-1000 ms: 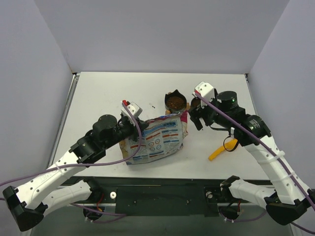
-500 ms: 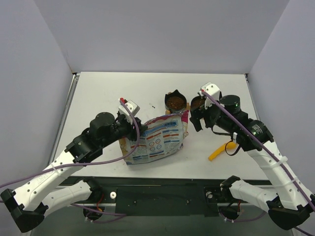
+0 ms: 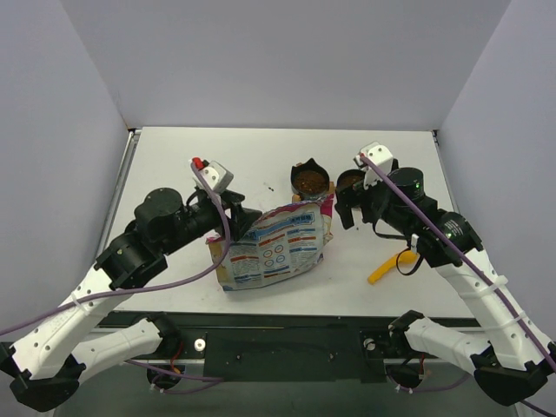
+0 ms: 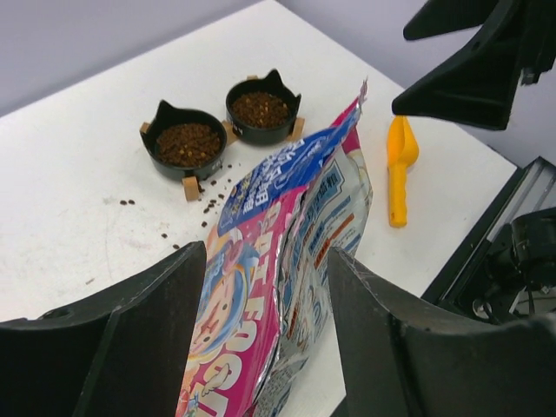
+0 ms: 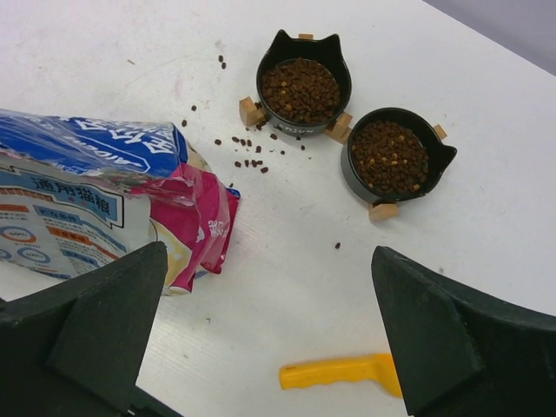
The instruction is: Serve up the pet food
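The pet food bag lies on the table with its white-and-blue back up and its torn magenta mouth toward the two black bowls. Both bowls hold brown kibble. My left gripper hovers over the bag's left end. In the left wrist view its fingers stand wide apart, and the bag runs loose between them. My right gripper hangs open just right of the bag's mouth, with nothing between its fingers but bare table.
A yellow-orange scoop lies right of the bag, near the table's front edge. Loose kibble is scattered between the bag's mouth and the left bowl. Grey walls close the table on three sides.
My left gripper opened, let go of the bag and drew back up to the left. The right gripper opened wider and turned slightly. The bag settled a little.
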You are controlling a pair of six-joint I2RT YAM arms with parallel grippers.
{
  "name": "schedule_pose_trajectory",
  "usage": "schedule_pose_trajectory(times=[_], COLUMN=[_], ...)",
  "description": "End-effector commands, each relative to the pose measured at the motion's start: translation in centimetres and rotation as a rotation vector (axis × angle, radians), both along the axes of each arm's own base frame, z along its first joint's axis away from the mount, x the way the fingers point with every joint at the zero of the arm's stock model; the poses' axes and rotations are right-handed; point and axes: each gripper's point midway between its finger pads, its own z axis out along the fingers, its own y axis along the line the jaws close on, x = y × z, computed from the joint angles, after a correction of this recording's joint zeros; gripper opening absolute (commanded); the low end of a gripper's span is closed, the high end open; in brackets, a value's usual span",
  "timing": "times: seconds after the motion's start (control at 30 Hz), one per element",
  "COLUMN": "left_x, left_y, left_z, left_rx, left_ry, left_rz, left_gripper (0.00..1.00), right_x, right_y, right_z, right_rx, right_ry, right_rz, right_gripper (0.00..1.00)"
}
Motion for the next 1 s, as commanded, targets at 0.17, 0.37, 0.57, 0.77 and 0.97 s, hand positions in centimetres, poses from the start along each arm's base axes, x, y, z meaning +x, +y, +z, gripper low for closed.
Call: schedule_pose_trajectory(times=[0.17,0.37,0.57,0.77,0.97], left_x=[3.1,4.0,3.9,3.5,3.1], left_y=[6.6,12.1,15.4,17.1,17.8], left_z=[10.5,15.7,18.0,19.2,19.9], left_rx=[-0.131,-0.173,-0.146,-0.145,-0.144], left_ry=[-0.193,-0.309,-0.382,-0.417,-0.434], left_rz=[0.380,0.653,0.795,0.862,0.879], left_gripper=[0.76,0.78,0.79,0.79,0.79], right_x=[0.6,-0.9,-3.2,-5.7,-6.5], right_y=[-4.7,-12.3,-15.3,-18.4,-19.0], right_z=[5.9,9.2,10.5,12.4,14.0], right_rx=[0.157,0.214,0.151,0.191,0.213], right_ry=[-0.168,-0.298,-0.344,-0.425,-0.451], right_rz=[-0.337,-0.751,-0.826,-0.929,-0.929], right_gripper=[1.00,1.00,1.00,1.00,1.00])
